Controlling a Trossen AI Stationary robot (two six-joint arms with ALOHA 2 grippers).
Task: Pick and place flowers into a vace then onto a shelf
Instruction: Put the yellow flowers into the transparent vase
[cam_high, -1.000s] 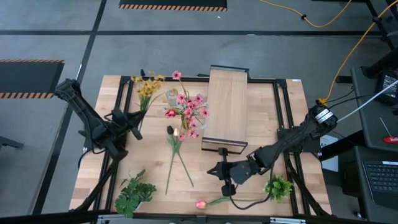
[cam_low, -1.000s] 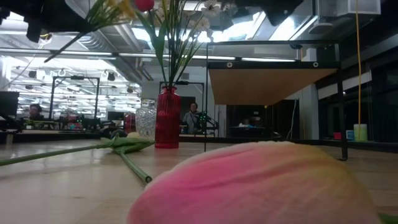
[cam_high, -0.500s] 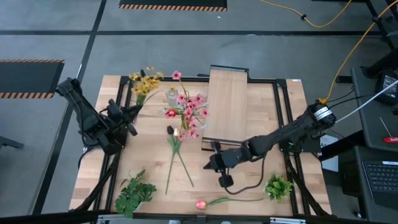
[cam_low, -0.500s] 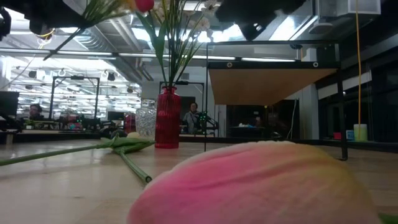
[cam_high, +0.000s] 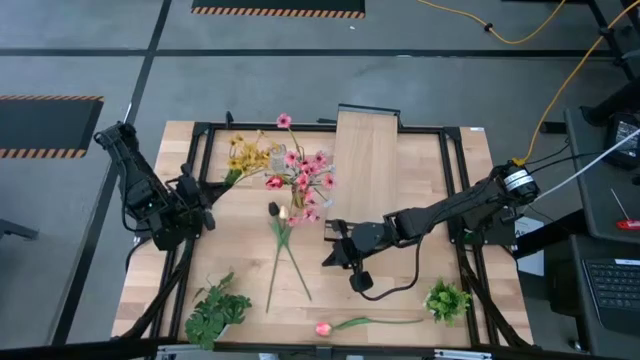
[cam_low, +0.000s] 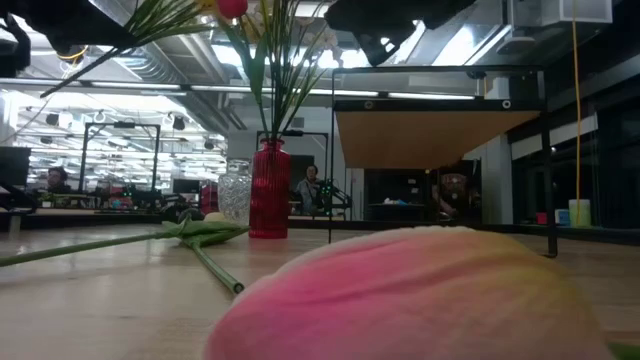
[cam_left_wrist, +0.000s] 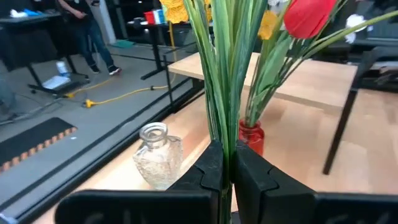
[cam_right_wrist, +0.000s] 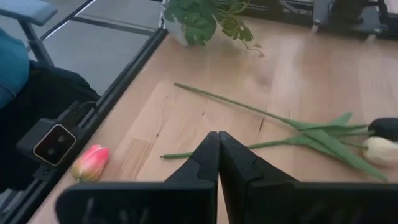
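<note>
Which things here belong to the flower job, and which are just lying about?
Job: yellow daisy bunch, small clear glass vase, red ribbed vase with flowers in it, light-wood plank shelf, pink tulip, two loose green-stemmed flowers.
Lying about: bushy green leafy bunch, smaller leafy bunch.

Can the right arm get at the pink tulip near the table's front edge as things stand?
Probably yes. The right gripper, shut and empty, hangs over bare table, and the tulip lies alone in front of it with nothing between them. It would need to open first.

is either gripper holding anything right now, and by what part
The left gripper is shut on the green stems of the yellow daisy bunch, low on the stalks. The right gripper is shut and holds nothing.
</note>
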